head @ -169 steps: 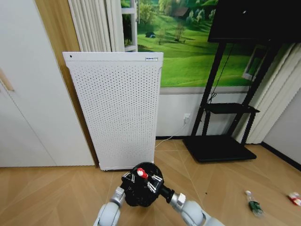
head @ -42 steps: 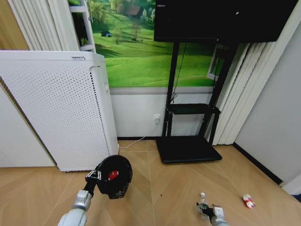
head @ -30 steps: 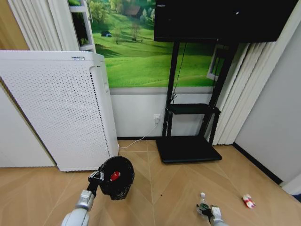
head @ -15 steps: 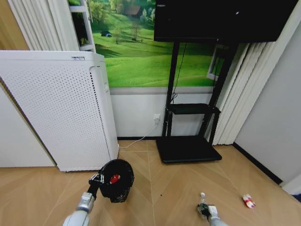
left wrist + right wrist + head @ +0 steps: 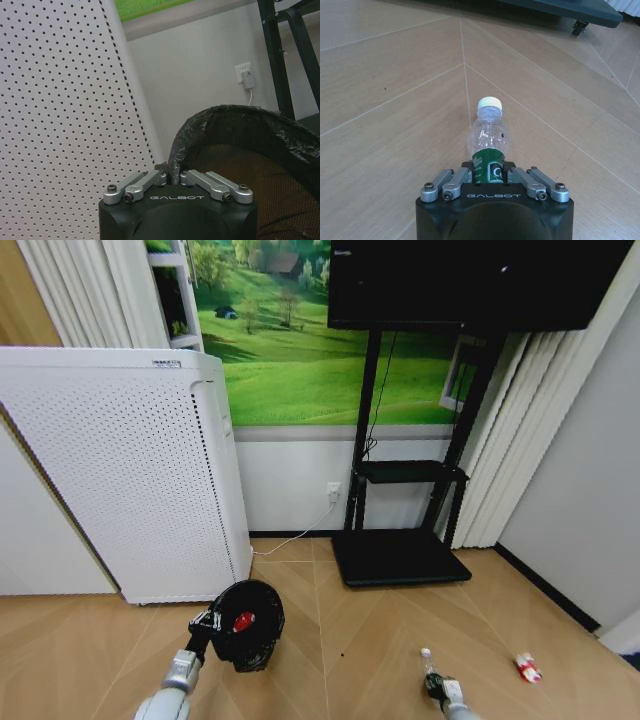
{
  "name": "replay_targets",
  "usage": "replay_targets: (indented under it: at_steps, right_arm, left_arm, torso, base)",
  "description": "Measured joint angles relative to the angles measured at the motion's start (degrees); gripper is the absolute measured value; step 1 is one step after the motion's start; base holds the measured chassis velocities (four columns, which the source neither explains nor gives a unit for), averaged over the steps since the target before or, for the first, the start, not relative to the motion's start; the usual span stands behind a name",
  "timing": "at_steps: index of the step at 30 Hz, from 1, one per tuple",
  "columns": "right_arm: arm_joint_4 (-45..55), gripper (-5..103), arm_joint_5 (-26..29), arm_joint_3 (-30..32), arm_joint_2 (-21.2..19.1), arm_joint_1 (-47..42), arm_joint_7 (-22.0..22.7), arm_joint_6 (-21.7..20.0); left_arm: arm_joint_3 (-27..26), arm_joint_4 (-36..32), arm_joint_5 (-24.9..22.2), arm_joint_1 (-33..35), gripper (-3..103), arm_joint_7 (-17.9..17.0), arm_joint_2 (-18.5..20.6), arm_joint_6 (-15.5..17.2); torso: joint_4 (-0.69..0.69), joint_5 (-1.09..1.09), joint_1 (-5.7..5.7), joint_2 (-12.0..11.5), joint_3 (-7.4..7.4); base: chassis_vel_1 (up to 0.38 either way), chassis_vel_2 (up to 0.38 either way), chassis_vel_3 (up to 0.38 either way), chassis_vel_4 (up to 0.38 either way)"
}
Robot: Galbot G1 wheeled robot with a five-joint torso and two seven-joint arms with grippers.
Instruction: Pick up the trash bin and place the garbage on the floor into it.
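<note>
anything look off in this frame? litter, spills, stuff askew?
One red-and-white packet lies loose on the wood floor. Otherwise tidy: left gripper holds the trash bin by its rim, right gripper is closing on the bottle.

One trash bin. Three litter items: one red-and-white wrapper inside bin, one bottle, one packet at 4 o'clock. Two pincers: left pincer, right pincer.

A white perforated appliance stands against the wall beside pale curtains. A black TV stand holds a dark screen before a green landscape mural. A wall socket sits between them above the wooden floor.
</note>
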Motion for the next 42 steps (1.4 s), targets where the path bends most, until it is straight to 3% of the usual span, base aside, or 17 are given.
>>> replay_targets:
  at_steps: [5,12,18,20,21,22,23,34,42]
  right_arm:
    - [1.30,23,0.01,0.39,-0.32,-1.18,-0.02,0.02]
    - [11.48,23,1.55,4.43,-3.83,-7.13,0.03,0.29]
    - [22.08,23,2.72,9.80,-7.89,-11.94,-1.54,4.09]
    - [25.70,23,1.28,10.65,-9.05,-12.97,-5.39,10.52]
    - [25.70,23,1.28,10.65,-9.05,-12.97,-5.39,10.52]
    - [28.19,23,-0.79,10.65,-9.36,-13.57,-9.56,15.20]
    - [30.46,23,-1.81,10.61,-9.40,-14.12,-11.84,17.34]
    - [45.98,23,-4.32,7.63,-8.99,-15.16,-24.00,26.25]
    - [45.63,22,-10.79,3.44,-8.44,-11.66,-28.24,31.44]
  left_arm:
    - [0.20,-0.20,0.02,0.09,6,0.00,-0.16,-0.02]
    - [1.52,-1.42,-0.01,0.02,6,-0.02,-0.17,-0.13]
    - [2.95,-2.12,-0.15,-0.31,6,-0.04,-0.06,0.03]
    - [3.74,-2.15,0.28,-0.26,6,-0.12,-0.65,0.05]
    - [3.74,-2.15,0.28,-0.26,6,-0.12,-0.65,0.05]
    - [4.30,-2.14,0.62,-0.39,6,-0.31,-1.29,0.05]
    - [4.67,-2.11,0.76,-0.63,6,-0.49,-1.64,0.05]
    - [8.18,-0.14,1.79,-3.10,6,-0.83,-5.37,0.90]
    - [11.82,2.70,2.58,-5.22,6,-1.26,-7.00,1.01]
  torso:
    - [0.00,0.02,0.00,0.00,0.00]
    - [0.00,0.03,0.00,-0.01,0.01]
    - [-0.01,0.01,0.00,-0.01,0.01]
    - [0.00,-0.01,0.00,-0.02,0.01]
    - [0.00,-0.01,0.00,-0.02,0.01]
    - [0.03,0.02,0.00,-0.02,0.01]
    - [0.01,0.02,0.00,-0.02,0.01]
    - [0.00,0.01,0.00,-0.02,0.01]
    - [-0.01,0.01,0.00,-0.02,0.01]
  base:
    - [0.000,0.000,0.000,0.000]
    - [0.000,0.000,0.000,0.000]
    - [0.000,0.000,0.000,0.000]
    - [0.000,0.000,0.000,0.000]
    - [0.000,0.000,0.000,0.000]
    - [0.000,0.000,0.000,0.000]
    - [0.000,0.000,0.000,0.000]
    - [0.000,0.000,0.000,0.000]
    - [0.000,0.000,0.000,0.000]
